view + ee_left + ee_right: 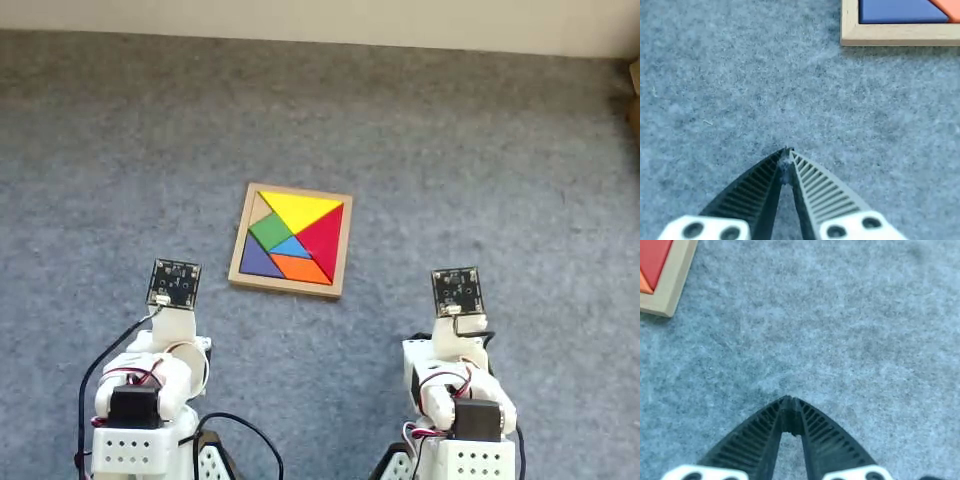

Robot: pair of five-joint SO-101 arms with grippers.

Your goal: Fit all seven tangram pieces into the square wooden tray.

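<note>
The square wooden tray (237, 262) lies on the grey carpet in the middle of the high view. Inside it sit a yellow triangle (298, 209), a red triangle (326, 238), a green piece (268, 231), a small blue triangle (291, 246), a purple triangle (257, 261), an orange piece (301, 267) and a tan piece (260, 208). My left gripper (788, 150) is shut over bare carpet, short of the tray's corner (850, 34). My right gripper (788, 400) is shut too, with the tray's other near corner (667, 301) off to its side.
Both arms are folded back at the near edge, the left arm (150, 385) and the right arm (458, 385) on either side of the tray. Grey carpet (480, 160) surrounds the tray. A pale wall strip runs along the far edge.
</note>
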